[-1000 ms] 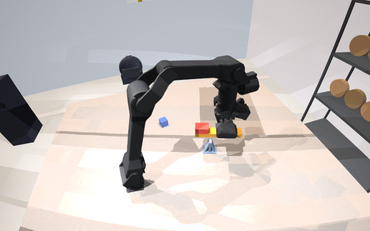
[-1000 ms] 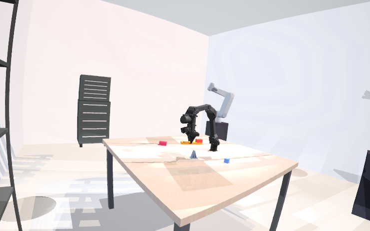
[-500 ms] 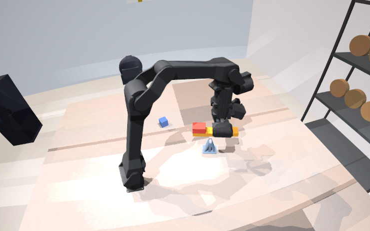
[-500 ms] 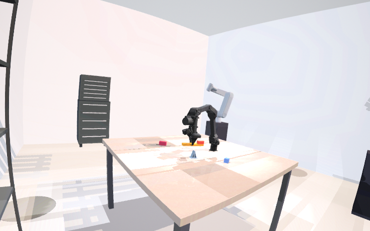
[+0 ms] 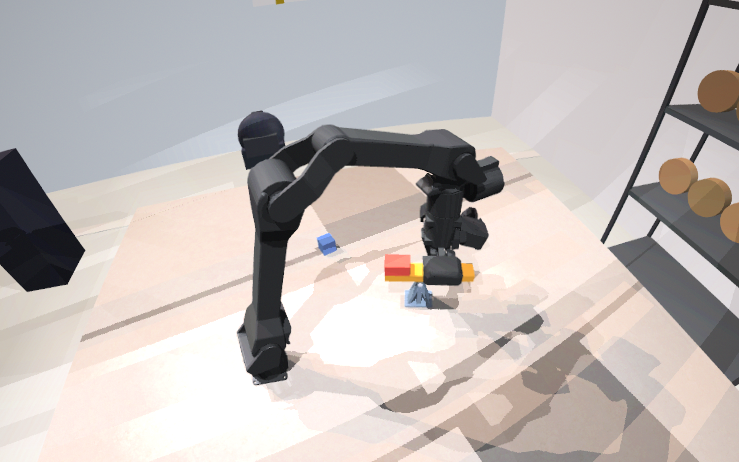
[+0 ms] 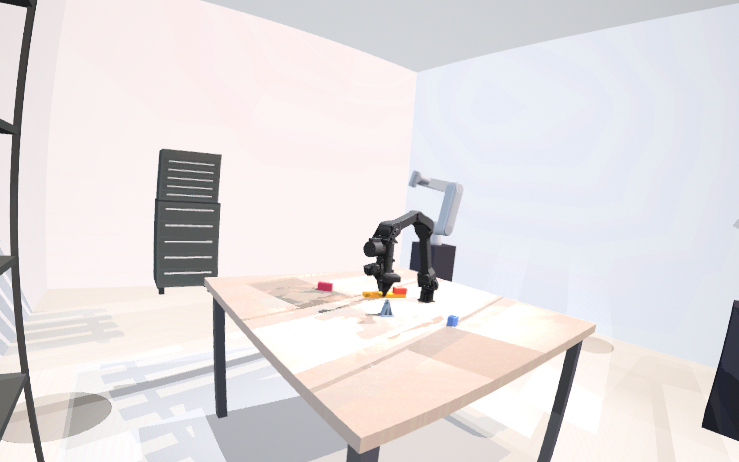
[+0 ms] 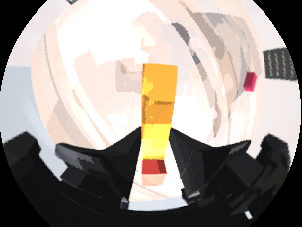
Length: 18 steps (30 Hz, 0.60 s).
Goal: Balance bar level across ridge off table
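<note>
An orange-yellow bar (image 5: pixel 468 272) (image 6: pixel 368 293) (image 7: pixel 160 86) with a red block (image 5: pixel 397 264) (image 6: pixel 399 290) (image 7: pixel 153 166) on one end looks about level. My gripper (image 5: pixel 442 272) (image 6: pixel 384 293) (image 7: pixel 155 129) is shut on the bar, between its middle and the end without the red block. The blue-grey ridge (image 5: pixel 418 298) (image 6: pixel 386 310) stands on the table. In the top and exterior views the bar shows just above the ridge's peak. Whether they touch, I cannot tell. In the wrist view the ridge is not seen.
A small blue cube (image 5: pixel 326 244) (image 6: pixel 452 321) lies on the table (image 5: pixel 188 252) (image 6: pixel 418 396), on the red block's side of the ridge. A crimson block (image 6: pixel 325 286) (image 7: pixel 250 81) lies on the table beyond the bar's other end. A shelf rack (image 5: pixel 647 152) stands beyond the table.
</note>
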Each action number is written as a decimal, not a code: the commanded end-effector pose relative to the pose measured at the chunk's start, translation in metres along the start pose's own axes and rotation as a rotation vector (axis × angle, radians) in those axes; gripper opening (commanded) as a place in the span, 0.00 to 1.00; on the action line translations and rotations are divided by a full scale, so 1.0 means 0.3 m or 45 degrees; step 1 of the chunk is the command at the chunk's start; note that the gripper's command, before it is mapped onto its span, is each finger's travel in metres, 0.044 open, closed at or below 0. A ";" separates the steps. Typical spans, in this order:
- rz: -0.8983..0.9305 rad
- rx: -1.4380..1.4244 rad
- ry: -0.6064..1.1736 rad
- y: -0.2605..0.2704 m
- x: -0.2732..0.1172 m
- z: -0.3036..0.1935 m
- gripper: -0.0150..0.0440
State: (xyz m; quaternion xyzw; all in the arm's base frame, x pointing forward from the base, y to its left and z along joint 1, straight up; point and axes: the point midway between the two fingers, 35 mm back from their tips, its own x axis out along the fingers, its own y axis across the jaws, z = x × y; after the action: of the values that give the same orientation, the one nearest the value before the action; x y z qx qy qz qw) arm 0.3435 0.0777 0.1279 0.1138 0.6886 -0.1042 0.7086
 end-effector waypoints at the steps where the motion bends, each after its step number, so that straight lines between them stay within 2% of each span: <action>1: 0.000 0.004 -0.006 -0.002 0.016 0.001 0.25; 18: 0.000 0.004 -0.006 -0.002 0.022 0.001 0.25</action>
State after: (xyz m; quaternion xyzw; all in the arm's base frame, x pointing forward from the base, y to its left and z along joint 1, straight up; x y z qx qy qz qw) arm 0.3432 0.0772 0.1212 0.1142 0.6884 -0.1045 0.7086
